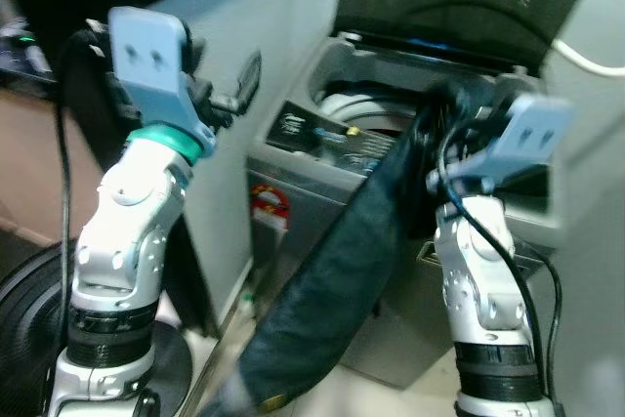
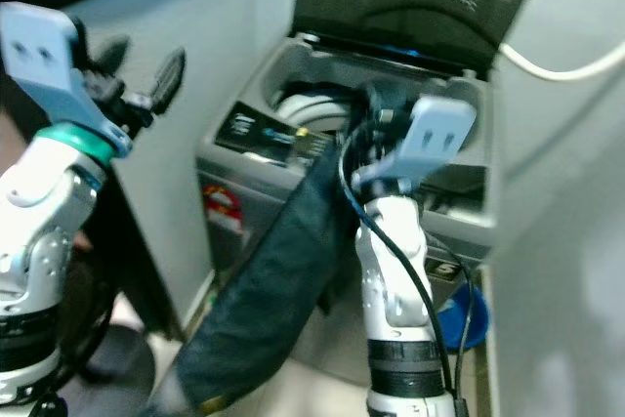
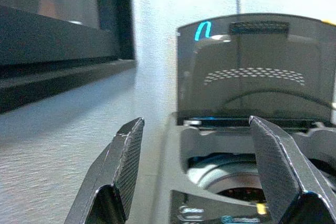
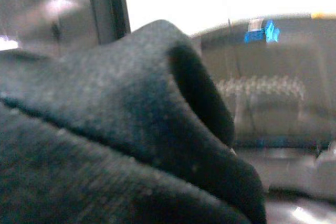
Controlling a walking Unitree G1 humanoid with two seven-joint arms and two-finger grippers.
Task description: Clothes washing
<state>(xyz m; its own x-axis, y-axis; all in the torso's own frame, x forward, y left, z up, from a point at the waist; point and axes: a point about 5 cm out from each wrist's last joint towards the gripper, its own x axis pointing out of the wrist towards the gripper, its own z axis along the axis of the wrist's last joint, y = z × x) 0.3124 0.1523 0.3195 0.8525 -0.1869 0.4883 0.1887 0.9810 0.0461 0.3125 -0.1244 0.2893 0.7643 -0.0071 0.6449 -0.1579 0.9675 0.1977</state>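
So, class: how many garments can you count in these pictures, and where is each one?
1. A dark garment hangs from the right gripper at the open washing machine rim, trailing down its front toward the floor. More may lie hidden inside the drum.

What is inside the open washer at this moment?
Inside the washer the pale drum rim shows, with a dark garment hanging over its front edge. The garment and right tool cover the drum's depth.

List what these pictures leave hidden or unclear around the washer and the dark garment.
- Right gripper: fingers buried in the dark garment, in the head and right wrist views.
- Garment's lower end: cut off by the head views' bottom edge.
- Washing machine drum contents: blocked by the garment and rim.
- Panel lettering: blurred, too small.
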